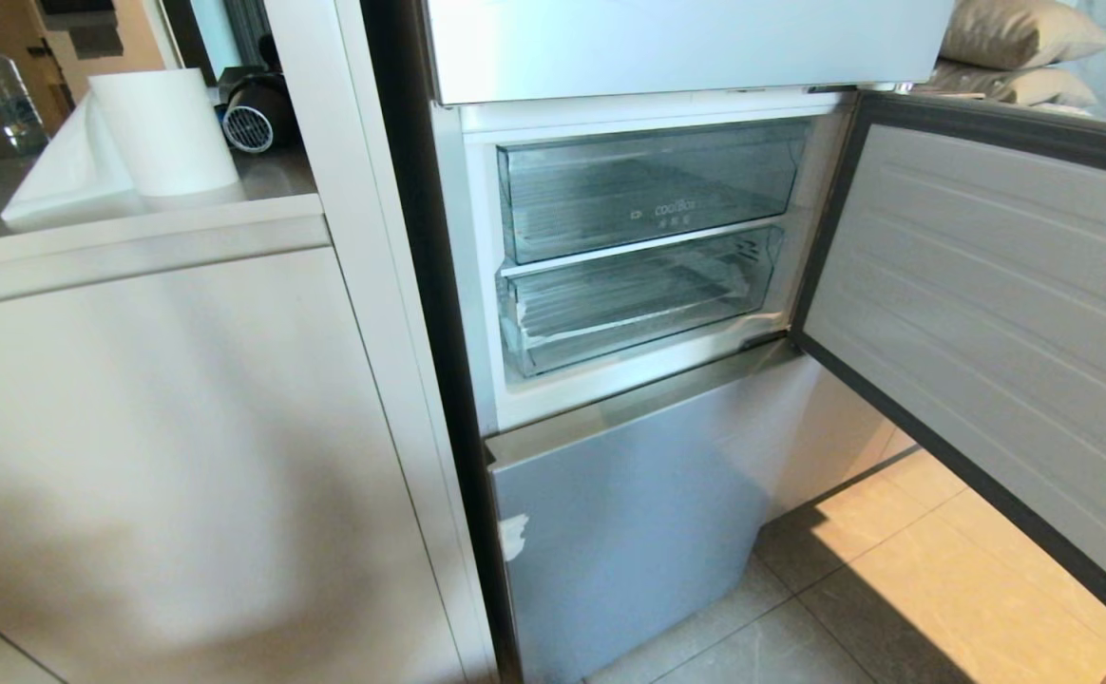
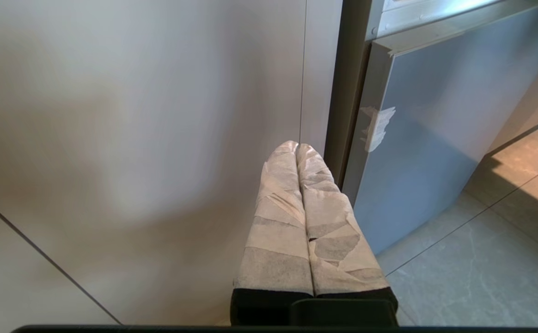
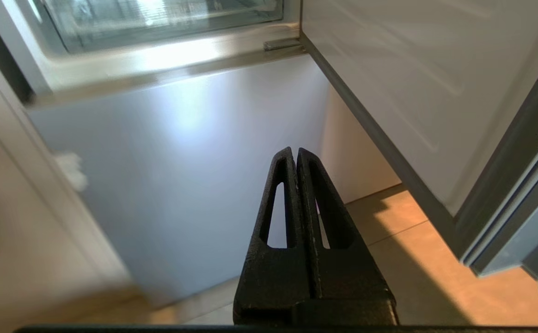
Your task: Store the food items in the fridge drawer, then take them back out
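Both grippers, left gripper (image 2: 297, 147) and right gripper (image 3: 295, 151), are hanging low before the lower fridge door (image 1: 629, 513) with jaws pressed together and holding nothing, while the fridge drawer (image 1: 638, 299) is sitting pushed in, no food items showing, likely awaiting an opening pull.

Fridge drawer (image 1: 643, 299), wide shallow clear plastic, pushed in and closed, lower of two see-through compartments in the open fridge, directly under the lettered clear bin, no food visible inside, thick front lip facing outward
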